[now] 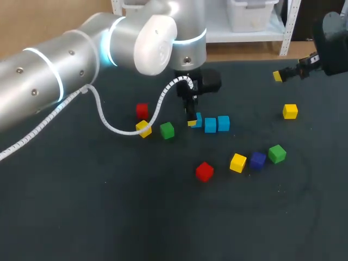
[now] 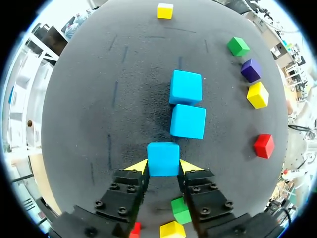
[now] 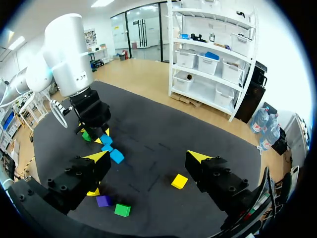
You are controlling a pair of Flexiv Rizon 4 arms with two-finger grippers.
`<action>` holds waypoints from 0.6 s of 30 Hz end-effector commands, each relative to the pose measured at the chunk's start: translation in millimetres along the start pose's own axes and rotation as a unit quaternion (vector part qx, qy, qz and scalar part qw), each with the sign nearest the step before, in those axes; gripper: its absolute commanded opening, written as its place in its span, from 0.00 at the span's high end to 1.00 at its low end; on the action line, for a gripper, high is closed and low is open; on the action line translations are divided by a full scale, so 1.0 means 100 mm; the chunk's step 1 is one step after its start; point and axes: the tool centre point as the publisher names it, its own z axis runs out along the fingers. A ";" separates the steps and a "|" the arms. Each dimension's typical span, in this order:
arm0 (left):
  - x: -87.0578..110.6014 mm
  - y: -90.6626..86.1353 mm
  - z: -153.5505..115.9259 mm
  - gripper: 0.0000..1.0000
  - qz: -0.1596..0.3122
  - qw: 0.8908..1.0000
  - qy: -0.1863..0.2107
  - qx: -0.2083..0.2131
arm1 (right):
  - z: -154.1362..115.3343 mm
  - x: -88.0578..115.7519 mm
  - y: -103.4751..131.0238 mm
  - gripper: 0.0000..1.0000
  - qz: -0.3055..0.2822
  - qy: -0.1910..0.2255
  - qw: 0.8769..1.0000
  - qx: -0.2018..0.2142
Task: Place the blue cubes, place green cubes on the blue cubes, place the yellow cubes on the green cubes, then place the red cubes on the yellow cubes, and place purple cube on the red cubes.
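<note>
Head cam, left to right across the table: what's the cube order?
Left green cube → held blue cube → middle blue cube → right blue cube → near yellow cube → purple cube → right green cube → far yellow cube. Skipped as overlapping: far-left red cube, far-left yellow cube, near red cube.

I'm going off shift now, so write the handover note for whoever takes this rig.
Left gripper: shut on a blue cube down at the table, at the end of a row with two more blue cubes.
Right gripper: open, empty, over the table's far right.
Done: blue row nearly laid.
Left: release; then stack green cubes, yellow cubes, red cubes and the purple cube; all lie loose, unstacked.
</note>
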 end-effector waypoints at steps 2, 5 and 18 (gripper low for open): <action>0.01 -0.02 -0.04 1.00 0.008 1.000 0.000 -0.004 | 0.00 0.01 0.02 0.00 0.000 -0.001 1.000 0.004; 0.01 -0.03 -0.06 1.00 0.018 1.000 -0.001 -0.004 | 0.00 0.01 0.02 0.00 0.000 -0.001 1.000 0.004; 0.04 -0.09 -0.01 1.00 0.043 0.999 0.005 0.023 | 0.00 0.01 0.02 0.00 0.000 -0.001 1.000 0.004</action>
